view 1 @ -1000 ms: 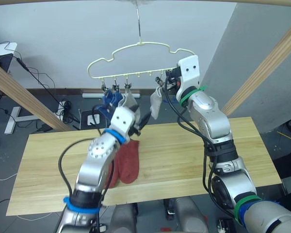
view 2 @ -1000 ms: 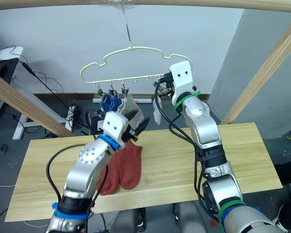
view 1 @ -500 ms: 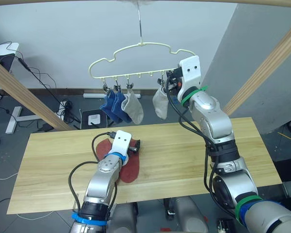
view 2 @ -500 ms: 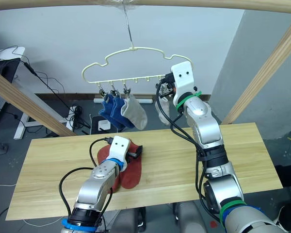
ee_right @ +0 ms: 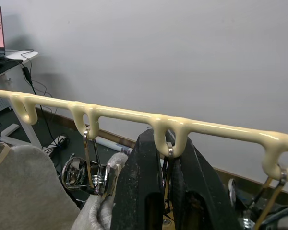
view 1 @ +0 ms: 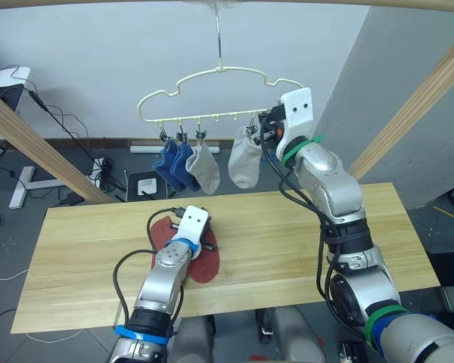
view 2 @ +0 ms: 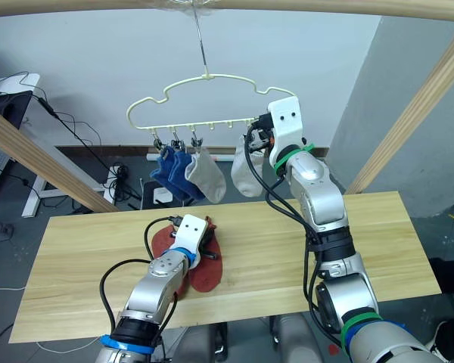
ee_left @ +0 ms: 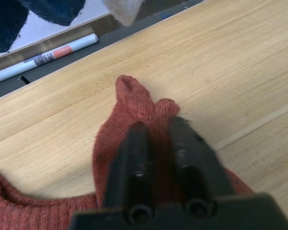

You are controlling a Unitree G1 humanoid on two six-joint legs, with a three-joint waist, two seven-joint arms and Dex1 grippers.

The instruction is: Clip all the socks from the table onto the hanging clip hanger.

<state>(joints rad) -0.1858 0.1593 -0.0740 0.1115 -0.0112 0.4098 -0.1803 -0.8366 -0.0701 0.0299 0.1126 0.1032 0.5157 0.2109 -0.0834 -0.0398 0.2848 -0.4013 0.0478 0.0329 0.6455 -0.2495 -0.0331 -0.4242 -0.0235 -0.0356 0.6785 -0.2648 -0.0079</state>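
2 rust-red socks (view 1: 204, 261) lie under left pincer (ee_left: 159, 127); 4 hang clipped.

I see the clip hanger (view 1: 212, 94), pale cream wire with a wavy outline, hanging upright by its hook. Two blue socks (view 1: 171, 165) and a light grey sock (view 1: 205, 168) dangle side by side from its left clips; a second grey sock (view 1: 244, 165) hangs further right. Two rust-red socks (view 2: 206, 263) lie flat, overlapping, on the light wooden table (view 1: 287, 234).
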